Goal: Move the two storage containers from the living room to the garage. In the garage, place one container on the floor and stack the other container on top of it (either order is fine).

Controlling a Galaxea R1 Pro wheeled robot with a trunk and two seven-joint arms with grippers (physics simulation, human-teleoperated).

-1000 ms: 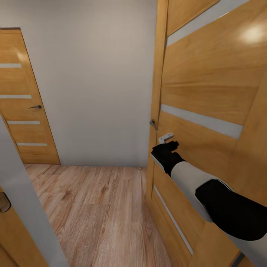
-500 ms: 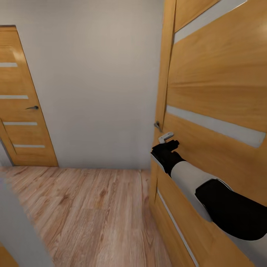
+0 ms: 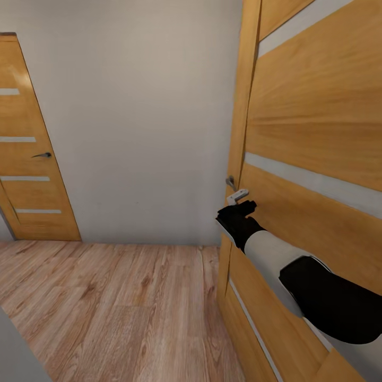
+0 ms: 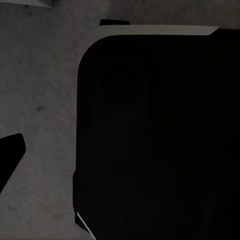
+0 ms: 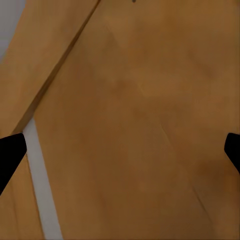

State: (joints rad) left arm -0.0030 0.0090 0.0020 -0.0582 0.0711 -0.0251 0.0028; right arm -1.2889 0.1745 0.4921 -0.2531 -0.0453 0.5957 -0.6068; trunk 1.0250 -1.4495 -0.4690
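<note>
The two storage containers are out of view, and so are the living room and the garage. My right gripper [image 3: 240, 201] is held up close to the face of an orange wooden door [image 3: 318, 132], just below its metal handle [image 3: 231, 183]. In the right wrist view its two black fingertips [image 5: 10, 155] stand far apart at the picture's edges, open, with nothing but door panel between them. In the left wrist view one black fingertip [image 4: 10, 152] of my left gripper [image 4: 120, 155] shows at the edge, in front of a black rounded part of my own body [image 4: 160, 130].
I am on a grey concrete floor at a doorway, with a light wood plank floor [image 3: 116, 307] ahead. A plain grey wall [image 3: 138, 116] stands ahead. A second orange door [image 3: 26, 159], shut, is at the left. The open door's handle edge [image 3: 241, 132] points away from me at the right.
The camera has moved: the grey wall edge at the lower left has mostly slid out of the picture and the door at the right sits further right. My right arm keeps its pose.
</note>
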